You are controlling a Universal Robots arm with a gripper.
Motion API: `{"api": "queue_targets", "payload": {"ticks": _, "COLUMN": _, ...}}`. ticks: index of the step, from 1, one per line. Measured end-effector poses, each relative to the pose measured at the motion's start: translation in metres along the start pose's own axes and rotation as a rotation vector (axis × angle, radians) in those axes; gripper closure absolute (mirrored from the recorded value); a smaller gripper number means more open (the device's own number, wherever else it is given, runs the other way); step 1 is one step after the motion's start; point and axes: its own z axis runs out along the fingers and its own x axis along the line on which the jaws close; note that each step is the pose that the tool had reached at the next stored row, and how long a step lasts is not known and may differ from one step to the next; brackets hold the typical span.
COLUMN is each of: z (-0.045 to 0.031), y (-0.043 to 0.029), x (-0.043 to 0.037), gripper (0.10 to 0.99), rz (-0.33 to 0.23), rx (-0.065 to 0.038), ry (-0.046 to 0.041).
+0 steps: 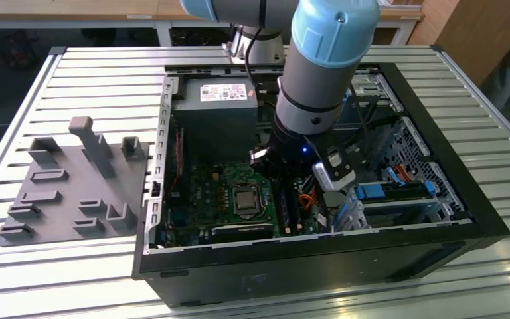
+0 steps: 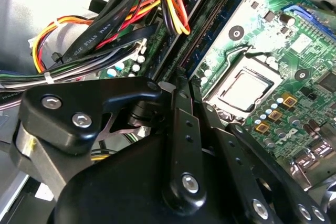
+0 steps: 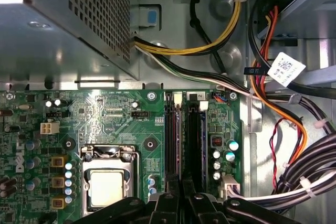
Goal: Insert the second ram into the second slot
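Exterior view: open PC case is laid on a slatted metal table, with a grey 3D-printed fixture right beside the case toward the exterior view's left. The arm is reached down into the case, and its gripper is set over the memory slots beside the CPU socket. Little room is left around it: power supply behind, cables and drive bay to the exterior view's right.

Second wrist view: gripper fingers are drawn close together right above the slots, cable bundle just beside them.

First wrist view: the second ram is seen standing on edge in the memory slot row, directly under the fingers. Whether the stick is clamped cannot be told
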Motion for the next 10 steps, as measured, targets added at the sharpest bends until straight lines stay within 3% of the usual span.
{"api": "queue_targets", "payload": {"ticks": 10, "z": 0.0007, "y": 0.0000, "x": 0.0000, "gripper": 0.941, "rz": 0.000, "rx": 0.000, "ry": 0.0001}}
